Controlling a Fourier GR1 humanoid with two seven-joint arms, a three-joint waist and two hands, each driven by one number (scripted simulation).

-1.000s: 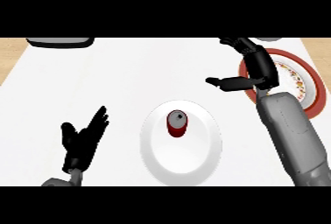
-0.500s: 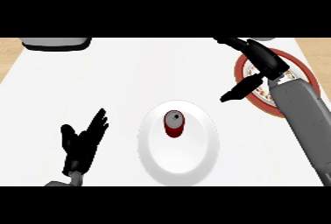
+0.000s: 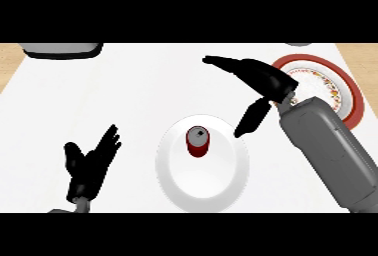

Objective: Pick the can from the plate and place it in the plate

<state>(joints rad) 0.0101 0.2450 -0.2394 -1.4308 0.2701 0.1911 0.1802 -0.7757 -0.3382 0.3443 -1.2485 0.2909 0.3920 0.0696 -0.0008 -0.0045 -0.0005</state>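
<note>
A dark red can [image 3: 197, 141] with a grey top stands upright on the white plate [image 3: 202, 177] in the middle of the counter. My right hand [image 3: 260, 79] hovers above and to the right of the can, open, with fingers stretched left and the thumb hanging down towards the white plate's right rim. It touches nothing. A red-rimmed patterned plate [image 3: 342, 86] lies at the far right, partly hidden behind my right forearm. My left hand [image 3: 91, 162] rests open at the lower left, fingers up.
A grey-white container [image 3: 60, 49] sits at the counter's top left edge. The wooden floor shows past the counter's left and right corners.
My right hand has swung left, away from over the red-rimmed plate to a spot just right of the can. The can and my left hand have not moved.
</note>
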